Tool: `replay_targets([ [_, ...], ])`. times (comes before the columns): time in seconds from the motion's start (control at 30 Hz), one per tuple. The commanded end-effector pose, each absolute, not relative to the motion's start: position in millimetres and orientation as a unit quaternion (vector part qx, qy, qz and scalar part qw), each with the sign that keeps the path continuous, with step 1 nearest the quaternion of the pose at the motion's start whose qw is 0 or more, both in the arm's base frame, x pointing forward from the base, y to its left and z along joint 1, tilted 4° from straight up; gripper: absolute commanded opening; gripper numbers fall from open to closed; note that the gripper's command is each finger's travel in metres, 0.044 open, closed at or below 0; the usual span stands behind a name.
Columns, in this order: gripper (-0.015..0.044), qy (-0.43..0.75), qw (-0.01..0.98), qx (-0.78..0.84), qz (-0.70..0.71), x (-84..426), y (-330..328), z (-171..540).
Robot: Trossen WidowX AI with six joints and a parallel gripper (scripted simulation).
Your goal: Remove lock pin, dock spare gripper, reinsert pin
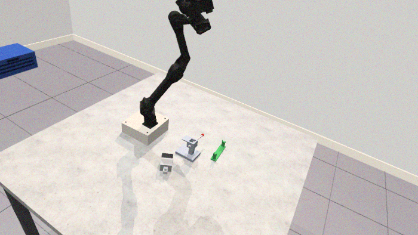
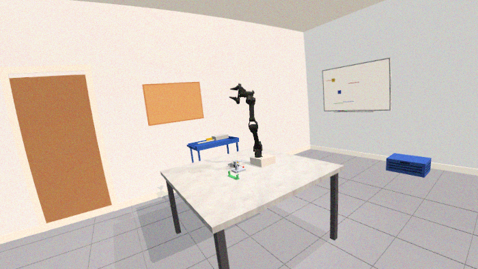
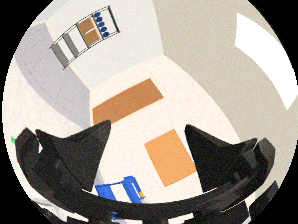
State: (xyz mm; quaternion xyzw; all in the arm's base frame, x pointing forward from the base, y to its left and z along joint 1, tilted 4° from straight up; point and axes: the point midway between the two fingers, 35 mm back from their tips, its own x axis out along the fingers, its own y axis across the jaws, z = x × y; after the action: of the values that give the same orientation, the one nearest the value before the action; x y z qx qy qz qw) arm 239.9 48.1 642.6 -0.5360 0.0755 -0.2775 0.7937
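Note:
The grey mount (image 1: 187,153) (image 2: 240,169) stands on the table, with a socket at the top of its post. The lock pin's red head (image 1: 202,135) (image 2: 243,166) sticks out to one side of the socket, its thin shaft running into it. The spare gripper (image 1: 167,155), a white and dark piece with a small square end, lies on the table beside the mount. In the exterior view it is mostly hidden behind the mount. My gripper (image 2: 231,93) (image 3: 148,124) is open and empty, high above the table and far from all of these. It is partly cut off in the top view.
A green cradle (image 1: 218,152) (image 2: 233,176) with two uprights stands on the table on the mount's other side. The arm's pale base block (image 1: 135,131) (image 2: 262,160) is close behind the mount. A blue bench (image 2: 213,144) stands beyond the table.

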Motion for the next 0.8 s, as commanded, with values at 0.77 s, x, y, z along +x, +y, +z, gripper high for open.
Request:
replay_targets([
  [0.77, 0.03, -0.23, 0.878, -0.369, -0.199, 121.0, -43.0, 715.6],
])
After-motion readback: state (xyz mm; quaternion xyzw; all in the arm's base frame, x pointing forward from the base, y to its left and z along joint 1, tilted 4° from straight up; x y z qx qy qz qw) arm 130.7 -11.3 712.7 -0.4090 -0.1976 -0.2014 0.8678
